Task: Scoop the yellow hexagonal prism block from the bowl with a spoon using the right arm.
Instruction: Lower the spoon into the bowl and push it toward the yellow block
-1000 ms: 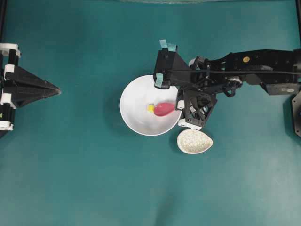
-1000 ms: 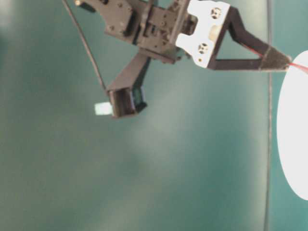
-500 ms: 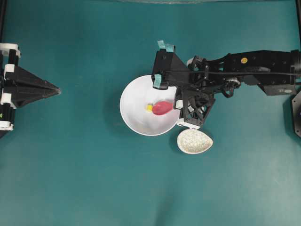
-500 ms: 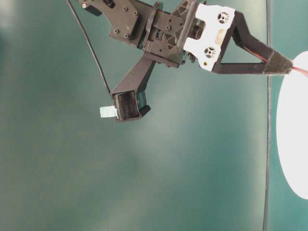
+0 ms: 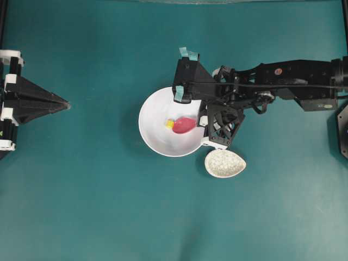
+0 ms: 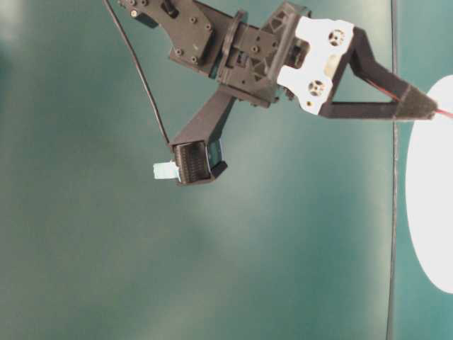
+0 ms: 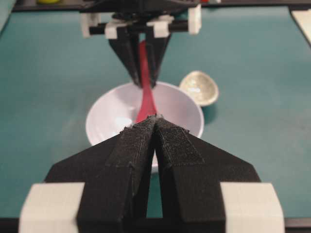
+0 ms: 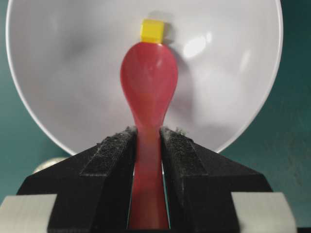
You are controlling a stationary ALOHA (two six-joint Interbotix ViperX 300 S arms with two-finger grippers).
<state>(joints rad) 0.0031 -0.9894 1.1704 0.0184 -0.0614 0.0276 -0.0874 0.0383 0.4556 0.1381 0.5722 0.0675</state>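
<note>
The spoon (image 8: 148,92) is clamped by its flat handle between the jaws of the right gripper (image 8: 147,141), as is seen plainly in the right wrist view, where the two black pads press on either side of the pink-red handle. The scoop is held out ahead of the gripper, inside the bowl (image 5: 155,138), with its hollow side facing up. The yellow block (image 8: 152,30) lies on the white floor of the bowl, just past the tip of the scoop and touching or almost touching it; it is not in the scoop. In the overhead view the block (image 5: 169,124) is seen at the left end of the scoop, near the middle of the bowl, and the right gripper (image 5: 202,122) is placed over the bowl's right rim, so that the whole length of the scoop lies between gripper and block. The right arm (image 5: 283,81) is stretched in from the right edge of the tabletop (image 5: 109,206).

A small speckled egg-shaped dish (image 5: 224,163) is set on the tabletop just beside the bowl, at its lower right, under the gripper's body.

The left gripper (image 7: 156,127) is kept well apart from the bowl at the left edge of the overhead view, pointed toward it; its jaws are pressed together with nothing between them.
</note>
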